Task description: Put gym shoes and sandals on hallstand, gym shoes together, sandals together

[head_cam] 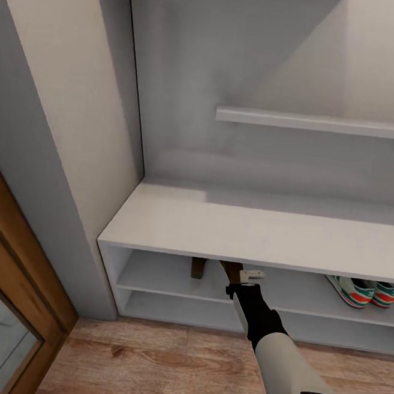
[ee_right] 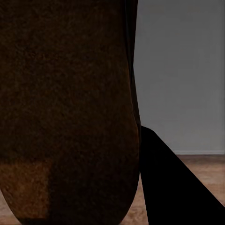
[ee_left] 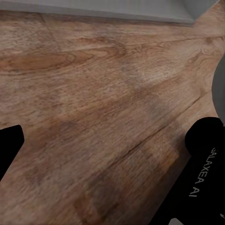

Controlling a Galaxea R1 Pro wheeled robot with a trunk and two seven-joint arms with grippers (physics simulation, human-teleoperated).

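Under the bench top of the pale grey-white hallstand (head_cam: 248, 232), the right gripper (head_cam: 238, 272) pinches a dark brown leather sandal (ee_right: 65, 112) just beside its mate (head_cam: 198, 268) on the upper shelf, its long axis pointing inward.

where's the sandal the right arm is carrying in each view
Head view: the sandal peeks out under the bench top, at the upper open shelf, at the tip of the right arm.
Right wrist view: its dark brown surface covers the picture's left half, close up.
Left wrist view: not in it.
Shared landmark: the wood floor.
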